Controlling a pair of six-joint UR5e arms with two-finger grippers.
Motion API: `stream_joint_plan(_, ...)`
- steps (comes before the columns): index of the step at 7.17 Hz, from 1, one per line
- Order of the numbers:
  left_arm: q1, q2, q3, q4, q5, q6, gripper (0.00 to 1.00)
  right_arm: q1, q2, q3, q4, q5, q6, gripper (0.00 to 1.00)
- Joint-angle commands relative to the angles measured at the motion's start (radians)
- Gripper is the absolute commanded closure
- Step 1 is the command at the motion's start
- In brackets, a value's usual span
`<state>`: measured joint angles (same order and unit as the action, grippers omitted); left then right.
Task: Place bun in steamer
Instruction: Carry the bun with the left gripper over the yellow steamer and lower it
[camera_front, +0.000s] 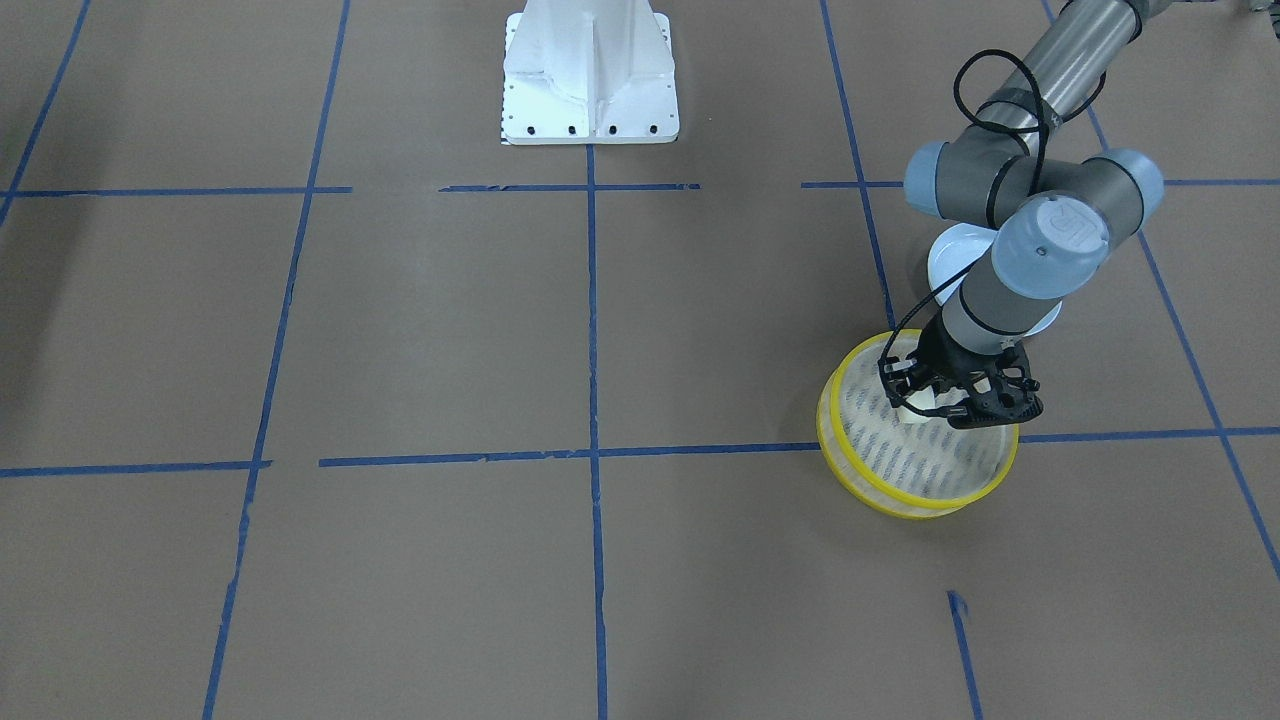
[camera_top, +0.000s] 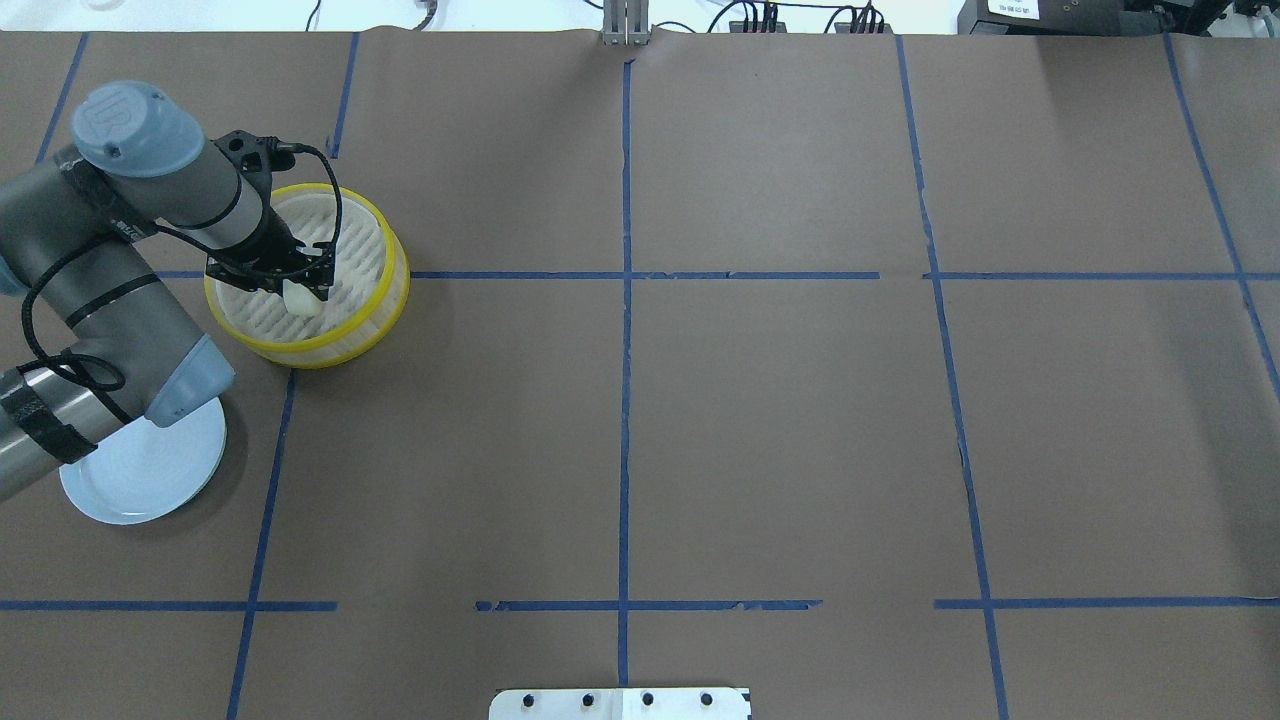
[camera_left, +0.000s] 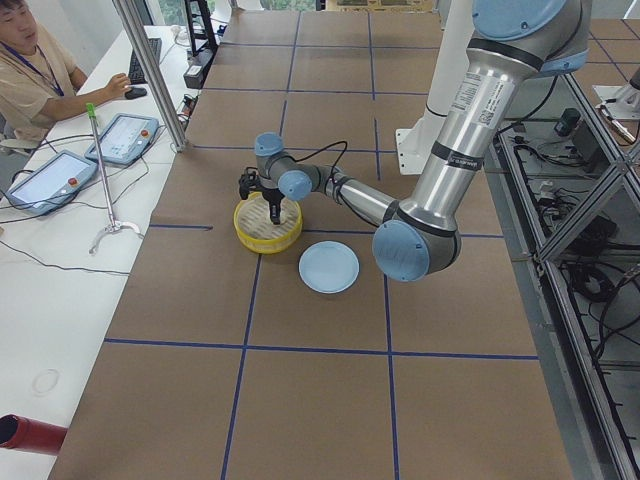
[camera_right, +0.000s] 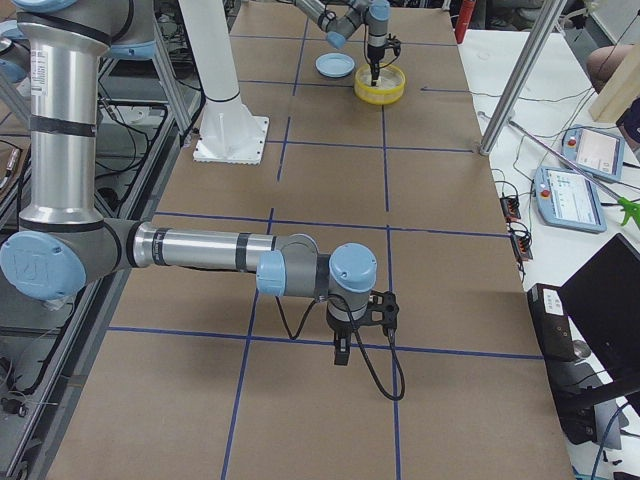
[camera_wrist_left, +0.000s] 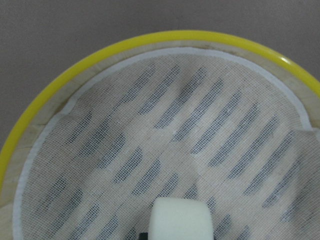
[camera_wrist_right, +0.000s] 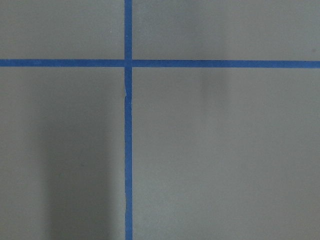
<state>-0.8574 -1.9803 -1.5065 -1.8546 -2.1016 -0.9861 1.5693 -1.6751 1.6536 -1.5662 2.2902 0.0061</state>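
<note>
The steamer (camera_top: 330, 352), a round basket with yellow rims and a slatted bottom under mesh cloth, stands at the table's left in the overhead view. My left gripper (camera_top: 303, 287) reaches down inside it and is shut on the bun (camera_top: 303, 300), a small cream-white lump. The left wrist view shows the bun (camera_wrist_left: 180, 217) at the bottom edge, just over the steamer's mesh floor (camera_wrist_left: 165, 130). In the front-facing view the gripper (camera_front: 925, 398) is over the steamer (camera_front: 900, 498). My right gripper (camera_right: 340, 350) shows only in the exterior right view, so I cannot tell whether it is open or shut.
A pale blue plate (camera_top: 140, 470) lies bare next to the steamer, partly under my left arm. The white robot base (camera_front: 590, 75) stands at the table's middle edge. Blue tape lines (camera_wrist_right: 128, 150) cross the brown table. An operator (camera_left: 35, 70) sits beyond the far end.
</note>
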Motion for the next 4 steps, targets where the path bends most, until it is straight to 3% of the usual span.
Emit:
stream_joint_plan(1,0.005,0.000,0.000,0.000,0.000,0.000,0.41,0.000,0.000,0.000,0.000,0.000,0.000,0.00)
stream_joint_plan(2,0.005,0.000,-0.003,0.000,0.003,0.003,0.12,0.000,0.000,0.000,0.000,0.000,0.000,0.00)
stream_joint_plan(3,0.005,0.000,-0.009,0.000,0.041,0.004,0.00,0.000,0.000,0.000,0.000,0.000,0.000,0.00)
stream_joint_plan(4,-0.005,0.000,-0.012,0.000,0.049,0.009,0.00,0.000,0.000,0.000,0.000,0.000,0.000,0.00)
